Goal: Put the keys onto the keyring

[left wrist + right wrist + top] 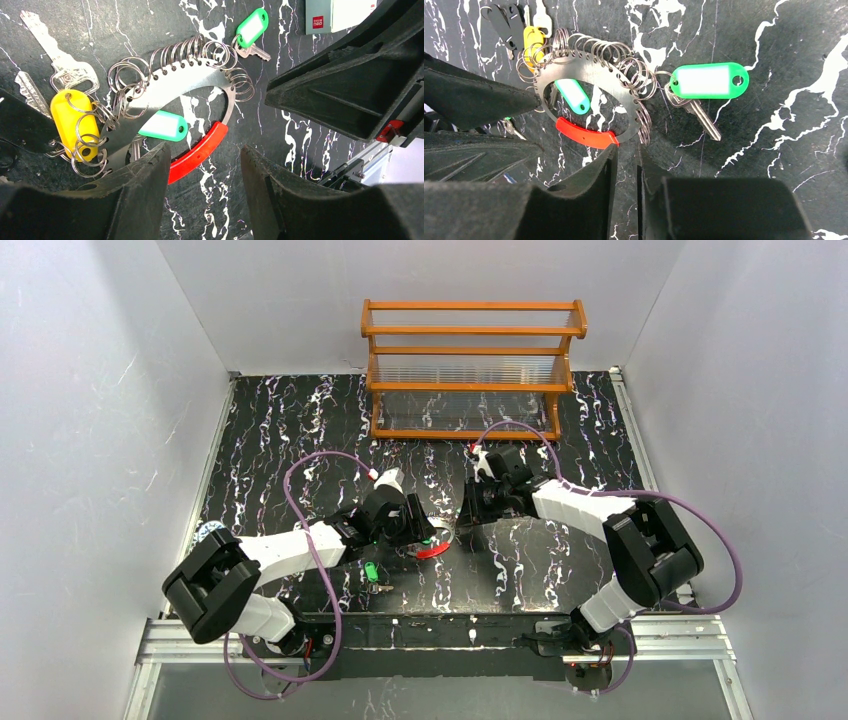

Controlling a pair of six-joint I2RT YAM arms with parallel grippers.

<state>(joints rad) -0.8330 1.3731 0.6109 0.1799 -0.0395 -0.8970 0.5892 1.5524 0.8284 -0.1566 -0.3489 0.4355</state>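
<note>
Right gripper (625, 167): jaws a narrow slit apart, tips at the rim of the flat metal oval keyring with a red plastic segment (586, 135); cannot tell whether they pinch it.
Left gripper (205, 192): jaws moderately wide, nothing between them; red segment beside one finger.
Green-tagged key (709, 82): outside the oval, its split ring touching the rim's rings.
Second green tag (573, 96): inside the oval.
Yellow-tagged key (75, 122): against the rim, among split rings.
Surface: black marbled table (784, 150).

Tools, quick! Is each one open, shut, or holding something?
Left tool: open, holding nothing.
Right tool: nearly shut at the keyring rim; grip cannot be told.
</note>
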